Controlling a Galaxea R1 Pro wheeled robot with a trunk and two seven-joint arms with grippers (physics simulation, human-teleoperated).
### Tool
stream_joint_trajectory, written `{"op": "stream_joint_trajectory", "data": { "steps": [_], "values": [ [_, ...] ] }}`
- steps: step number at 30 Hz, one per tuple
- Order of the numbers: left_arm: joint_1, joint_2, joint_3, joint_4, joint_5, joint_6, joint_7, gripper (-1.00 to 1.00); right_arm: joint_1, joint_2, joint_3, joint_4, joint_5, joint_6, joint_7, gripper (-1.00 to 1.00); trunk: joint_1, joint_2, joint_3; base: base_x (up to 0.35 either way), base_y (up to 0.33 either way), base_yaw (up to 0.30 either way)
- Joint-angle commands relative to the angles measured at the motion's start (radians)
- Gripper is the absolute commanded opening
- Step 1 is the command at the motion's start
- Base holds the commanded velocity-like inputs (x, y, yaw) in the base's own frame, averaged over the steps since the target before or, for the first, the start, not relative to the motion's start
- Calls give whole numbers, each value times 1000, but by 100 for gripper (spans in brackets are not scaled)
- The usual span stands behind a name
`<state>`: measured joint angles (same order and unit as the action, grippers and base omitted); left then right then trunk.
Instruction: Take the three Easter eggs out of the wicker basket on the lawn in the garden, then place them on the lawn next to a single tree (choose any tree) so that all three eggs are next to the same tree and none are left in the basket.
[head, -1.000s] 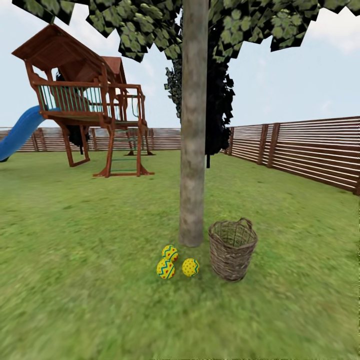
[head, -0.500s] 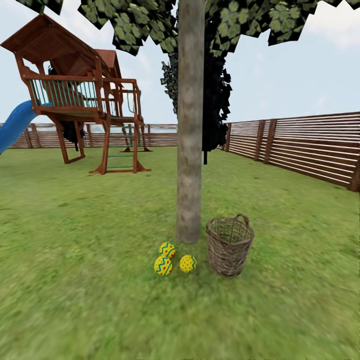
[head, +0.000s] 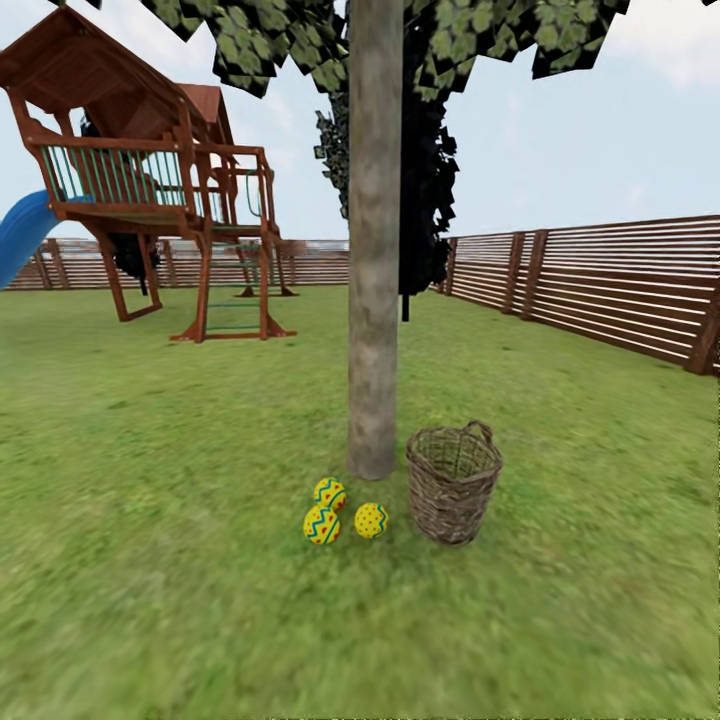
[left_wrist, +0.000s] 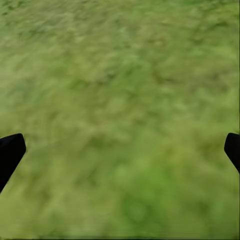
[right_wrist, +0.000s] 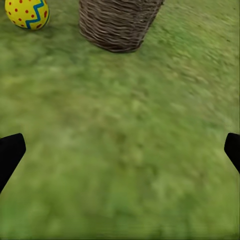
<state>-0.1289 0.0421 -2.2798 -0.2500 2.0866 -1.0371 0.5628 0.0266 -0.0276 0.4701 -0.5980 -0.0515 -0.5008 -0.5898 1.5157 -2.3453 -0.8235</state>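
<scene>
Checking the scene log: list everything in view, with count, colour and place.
Easter eggs: three, yellow with red dots and blue-green zigzags, on the grass at the trunk's foot.
Wicker basket: one, brown, upright, right of the eggs.
Tree: one, grey-brown trunk, centre.
Dark tree: one, near-black foliage, behind the trunk.
Playset: one, brown wood with a blue slide, far left.
Fence: brown slats, along the back and right.
Lawn: green, all around.
Left gripper: black fingertips, wide apart, over grass.
Right gripper: same, near the basket.

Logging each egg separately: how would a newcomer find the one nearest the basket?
Find the thick grey-brown tree mid-lawn, with the wicker basket beside its foot. Three Easter eggs lie in front. Yours is the lone egg, apart from the touching pair.
</scene>
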Motion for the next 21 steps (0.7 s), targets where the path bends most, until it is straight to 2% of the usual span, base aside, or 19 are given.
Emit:
{"op": "stream_joint_trajectory", "data": {
  "steps": [1,2,3,7,11,17,21],
  "values": [
    [-2,2,-7,-2,11,4,10,100,0,-1,7,-1,-6,-1,-7,100,0,0,-2,0,0,-62],
    [-2,6,-4,15,60,23,8,100,0,0,7,-1,-6,-1,-7,100,0,0,-4,0,0,-50],
    [-2,7,-3,22,79,30,7,100,0,0,7,0,-7,-2,-7,100,0,0,-6,0,0,-32],
    [-1,7,-3,33,107,40,-3,100,-1,0,7,0,-6,-2,-7,100,0,0,-12,0,0,-13],
    [-1,7,-1,35,113,40,-7,100,-1,0,8,0,-6,-2,-7,100,0,0,-18,-42,0,-2],
    [-1,1,-2,35,112,36,-7,100,-1,0,9,0,-6,-1,-7,100,0,0,-27,-250,0,0],
    [-1,1,-1,35,112,34,-8,100,-1,0,10,0,-6,-1,-7,100,-15,28,-21,-159,0,0]
  ]
}}
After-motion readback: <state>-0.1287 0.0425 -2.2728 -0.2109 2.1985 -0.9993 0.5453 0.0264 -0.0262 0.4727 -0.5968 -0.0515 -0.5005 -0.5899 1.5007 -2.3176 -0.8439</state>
